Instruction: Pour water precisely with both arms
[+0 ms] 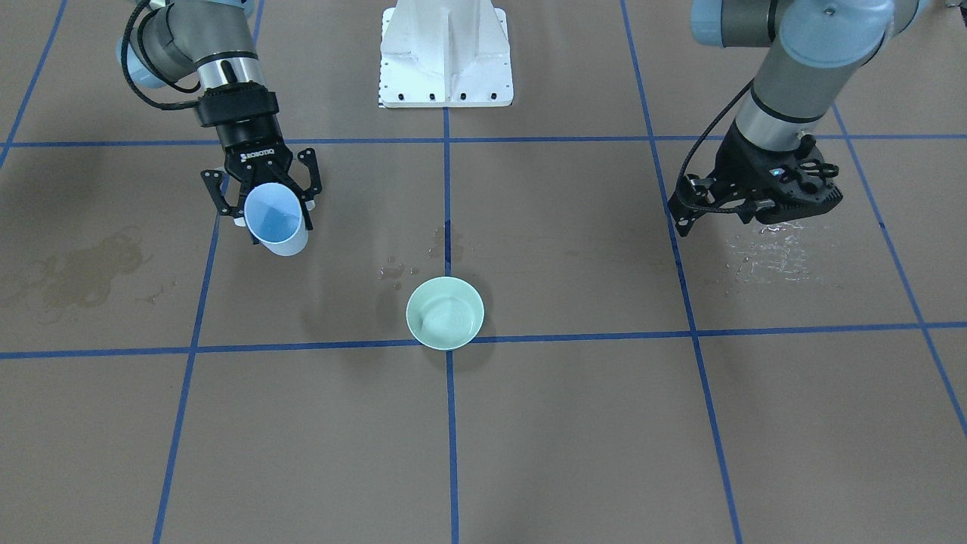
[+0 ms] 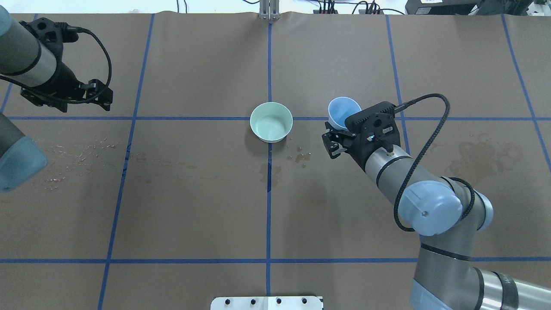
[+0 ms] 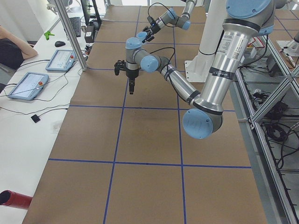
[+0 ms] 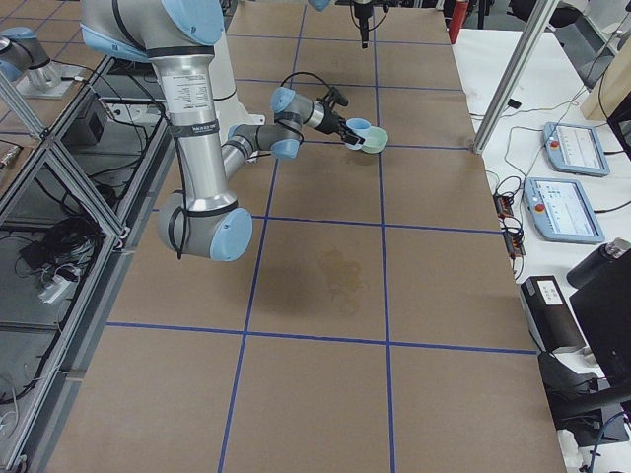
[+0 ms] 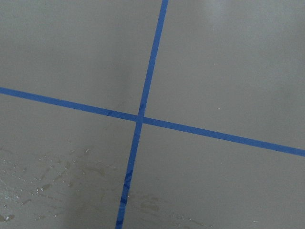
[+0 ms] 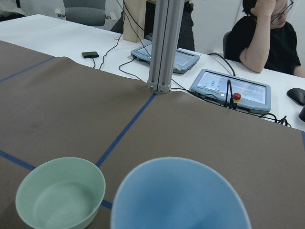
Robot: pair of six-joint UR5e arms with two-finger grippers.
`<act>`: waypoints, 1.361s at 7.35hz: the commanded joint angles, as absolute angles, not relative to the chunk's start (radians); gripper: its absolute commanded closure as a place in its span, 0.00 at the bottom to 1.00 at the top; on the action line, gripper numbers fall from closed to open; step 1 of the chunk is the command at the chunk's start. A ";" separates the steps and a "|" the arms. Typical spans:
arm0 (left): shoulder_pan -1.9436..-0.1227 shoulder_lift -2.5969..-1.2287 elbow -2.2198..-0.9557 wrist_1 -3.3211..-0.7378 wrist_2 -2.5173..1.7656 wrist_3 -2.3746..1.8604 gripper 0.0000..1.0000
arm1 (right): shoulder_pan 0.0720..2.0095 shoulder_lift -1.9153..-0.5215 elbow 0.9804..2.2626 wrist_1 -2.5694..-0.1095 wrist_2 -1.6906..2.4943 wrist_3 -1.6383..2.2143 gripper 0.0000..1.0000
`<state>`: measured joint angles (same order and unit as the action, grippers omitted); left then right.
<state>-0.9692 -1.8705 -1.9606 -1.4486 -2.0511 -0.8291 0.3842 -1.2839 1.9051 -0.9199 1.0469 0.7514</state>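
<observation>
Brown worktop [image 1: 566, 423] is wet; the right end effector [image 1: 266, 213], holding the blue cup [image 2: 342, 111], could tip early and miss the green bowl [image 1: 414, 326].

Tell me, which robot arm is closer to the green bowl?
The right arm. Its jaws hold a blue cup right beside the green bowl, not touching it. The left arm is far off toward the table's other end, near splashed water.
</observation>
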 commanded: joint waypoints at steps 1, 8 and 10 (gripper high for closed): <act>-1.012 -1.798 -1.962 -1.469 -2.054 -0.691 0.00 | 0.382 -1.168 1.805 -0.959 1.104 0.733 1.00; -1.020 -1.781 -1.954 -1.491 -2.054 -0.689 0.00 | 0.486 -0.991 1.700 -1.306 1.494 0.589 1.00; -1.019 -1.781 -1.947 -1.494 -2.054 -0.689 0.00 | 0.520 -0.929 1.622 -1.345 1.587 0.584 1.00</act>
